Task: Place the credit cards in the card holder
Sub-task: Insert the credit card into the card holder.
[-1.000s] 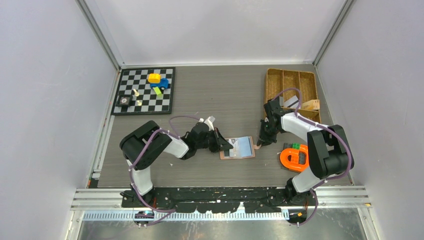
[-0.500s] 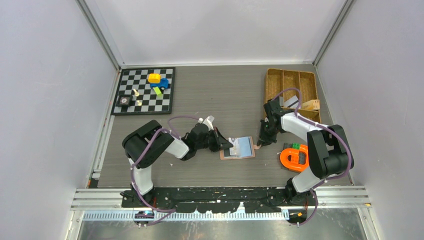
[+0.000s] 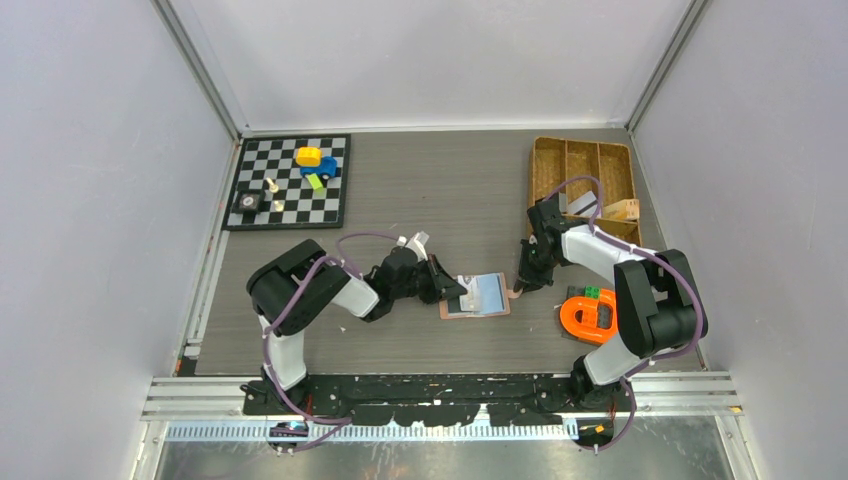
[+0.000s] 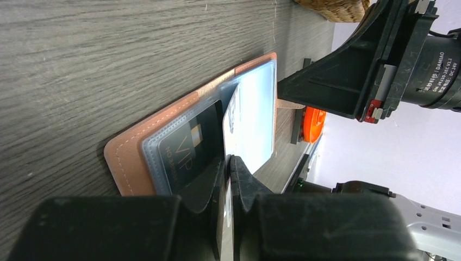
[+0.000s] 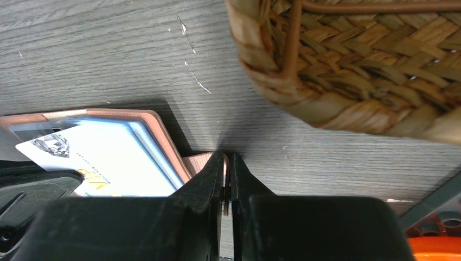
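Left wrist view: card holder (image 4: 130, 157) lies open on bench (image 4: 81, 54), directly ahead of left hand (image 4: 228, 163). Left hand clenched on pale card (image 4: 231, 114), card edge-on, its far end over the holder's clear sleeve (image 4: 253, 109). Black card (image 4: 187, 149) already in a sleeve, beside the fingertips. Right hand (image 5: 226, 163) pinches the holder's snap tab (image 5: 198, 160); wicker tray (image 5: 348, 70) just beyond it.

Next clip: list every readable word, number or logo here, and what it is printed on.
"VIP": black card, in the clear sleeve of the card holder; the line beside it starts "NO", rest blurred.
"VIP", gold: white card; print by its diamond logo too small.
"DAMIAO", "DC-24V": motor label on the right arm; other lines unreadable.
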Robot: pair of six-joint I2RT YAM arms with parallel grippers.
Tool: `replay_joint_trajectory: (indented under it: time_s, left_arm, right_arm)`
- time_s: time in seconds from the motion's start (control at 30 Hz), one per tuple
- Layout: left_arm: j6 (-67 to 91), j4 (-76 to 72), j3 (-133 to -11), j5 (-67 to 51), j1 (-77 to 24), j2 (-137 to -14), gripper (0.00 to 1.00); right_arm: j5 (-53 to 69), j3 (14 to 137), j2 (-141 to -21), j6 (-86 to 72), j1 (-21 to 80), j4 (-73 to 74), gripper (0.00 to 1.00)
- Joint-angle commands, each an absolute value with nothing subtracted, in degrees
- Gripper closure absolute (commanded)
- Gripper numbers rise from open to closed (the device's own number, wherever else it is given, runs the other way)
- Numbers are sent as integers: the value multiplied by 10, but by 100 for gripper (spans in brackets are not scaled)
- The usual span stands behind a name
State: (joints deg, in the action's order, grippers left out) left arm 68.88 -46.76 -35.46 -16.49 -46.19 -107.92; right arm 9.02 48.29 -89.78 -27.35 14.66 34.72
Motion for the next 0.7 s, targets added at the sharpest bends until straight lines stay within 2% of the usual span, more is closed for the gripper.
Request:
replay_joint_trajectory:
  time_s: [0.0,0.3,0.67]
  left_arm:
    - [688,-452,-355,-147,-471,-1093,89]
    - [680,-368,-367,-133,-479,-1067,71]
    - [579,-130,-436,-76,-484,-994,54]
  right_arm:
    - [91,487,-905,-275,155,352,99]
    - [85,487,-900,-275,156,355,100]
    - [84,489,-900,-273,156,356,100]
